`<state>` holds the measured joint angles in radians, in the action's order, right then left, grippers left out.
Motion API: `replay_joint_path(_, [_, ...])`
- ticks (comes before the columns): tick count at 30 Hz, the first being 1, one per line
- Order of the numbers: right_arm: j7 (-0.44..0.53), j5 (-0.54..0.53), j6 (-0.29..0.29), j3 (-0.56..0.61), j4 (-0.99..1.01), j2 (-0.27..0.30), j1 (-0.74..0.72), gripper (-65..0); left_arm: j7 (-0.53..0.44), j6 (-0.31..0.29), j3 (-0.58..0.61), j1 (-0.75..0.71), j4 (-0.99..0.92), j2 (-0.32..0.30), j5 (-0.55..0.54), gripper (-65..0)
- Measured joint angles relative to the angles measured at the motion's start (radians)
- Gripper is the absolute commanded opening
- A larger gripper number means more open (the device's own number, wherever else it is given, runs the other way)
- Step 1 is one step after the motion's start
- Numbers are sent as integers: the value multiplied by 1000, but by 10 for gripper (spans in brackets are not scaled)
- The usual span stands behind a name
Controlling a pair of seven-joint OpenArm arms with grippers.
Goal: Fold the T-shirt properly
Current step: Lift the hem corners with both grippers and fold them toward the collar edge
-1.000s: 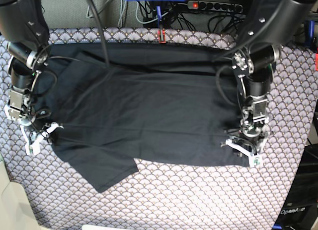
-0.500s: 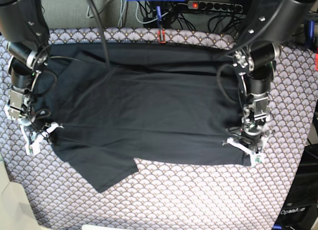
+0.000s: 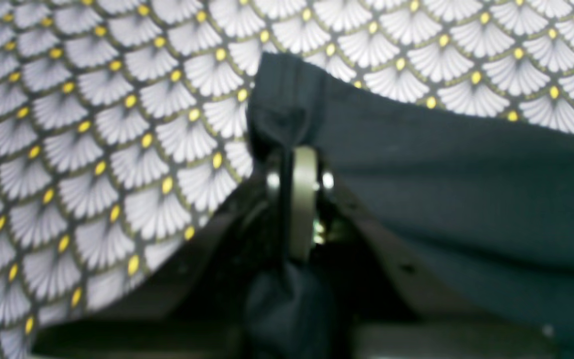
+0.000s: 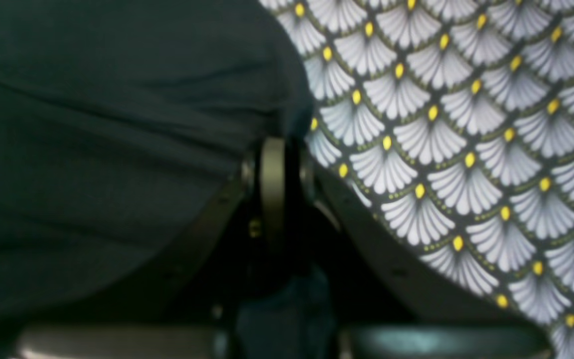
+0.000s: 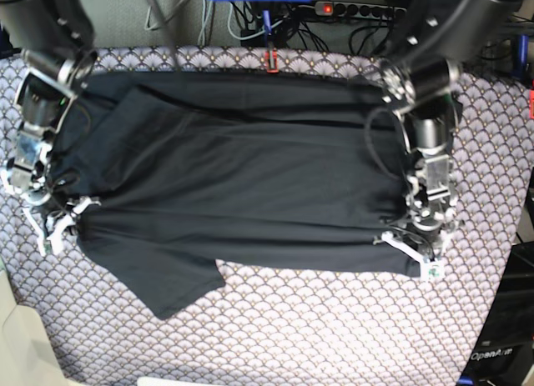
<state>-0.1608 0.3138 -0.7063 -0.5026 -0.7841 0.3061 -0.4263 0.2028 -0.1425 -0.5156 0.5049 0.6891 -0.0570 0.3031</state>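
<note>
The T-shirt (image 5: 242, 186) is lying spread across the middle of the table (image 5: 334, 336), its long axis running from the left of the base frame to the right. Its near edge is crossing the frame at mid-height, and a sleeve (image 5: 167, 282) is sticking out toward the lower left. The scallop-patterned tablecloth (image 5: 350, 319) is showing bare along the whole lower part of the frame and in narrower strips at the left and right borders, so the open room is lying mostly below the garment.

The left claw (image 5: 425, 257) is sitting at the garment's lower right corner, its jaws closed on a pinch of the dark cloth; in the left wrist view the fabric corner (image 3: 287, 104) is rising in a small peak right above the pinched jaws. The right claw (image 5: 54, 223) is sitting at the left edge, likewise clamped on the T-shirt's hem, with cloth bunching at the jaws in the right wrist view.

Behind the table's far edge, cables and a power strip (image 5: 359, 11) are lying along the top of the frame. Both arms are reaching down from the upper corners.
</note>
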Motion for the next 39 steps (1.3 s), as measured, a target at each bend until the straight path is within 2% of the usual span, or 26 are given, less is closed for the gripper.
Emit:
replay_joint_path(4, [-50,-3,1,0,-171,-38,63,-650,82,-74,0,-46,156,22,-3,-650])
replay_joint_path(9, [-92,0,5,1,-339,-66,155,-650,177,-104,-4,-150,367,55,-3,-650])
replay_joint_path(13, [-92,-2,0,0,-455,-78,246,-650,248,-157,-9,-235,518,69,-3,-650])
replay_joint_path(16, [-92,-2,0,-32,-544,-117,293,-650,293,-198,-8,-286,629,72,-6,-650])
replay_joint_path(23, [-80,-5,-5,-82,-734,-156,437,-650,389,-261,-7,-426,853,74,-3,-650])
replay_joint_path(27, [-85,-7,-5,-96,-825,-182,508,-650,408,-286,-8,-493,948,74,-8,-650])
replay_joint_path(30, [-77,-10,-10,-180,-903,-241,528,-650,411,-312,-35,-533,996,77,-12,-650])
replay_joint_path(33, [-75,-18,-19,-262,-969,-295,538,-650,420,-385,-93,-543,1016,97,-16,-650])
replay_joint_path(39, [-67,-22,-28,-350,-996,-326,578,-650,412,-498,-214,-543,1011,124,-15,-650])
